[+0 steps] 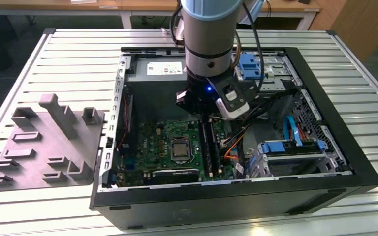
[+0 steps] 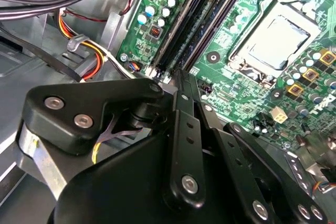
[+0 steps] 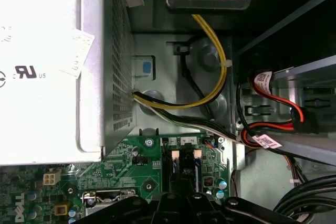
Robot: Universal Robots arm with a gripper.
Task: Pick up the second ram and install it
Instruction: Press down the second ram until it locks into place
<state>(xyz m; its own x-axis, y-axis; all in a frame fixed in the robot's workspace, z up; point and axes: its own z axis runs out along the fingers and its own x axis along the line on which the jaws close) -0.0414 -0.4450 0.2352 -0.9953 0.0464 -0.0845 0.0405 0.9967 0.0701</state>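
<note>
My gripper reaches down into the open computer case, at the far end of the memory slots on the green motherboard. Long dark sticks stand side by side in those slots; the second ram is among them, running from under the gripper toward the case's near wall. In the second wrist view the black linkage narrows to a closed tip, the gripper sitting right at the slot end, with the sticks stretching away from it. I cannot tell whether the tip touches a stick. The first wrist view has the gripper over the white slot clips.
A grey moulded fixture plate lies on the slatted table at the exterior view's left. Inside the case are the power-supply box, the processor socket, blue drive caddies and loose cables beside the slots.
</note>
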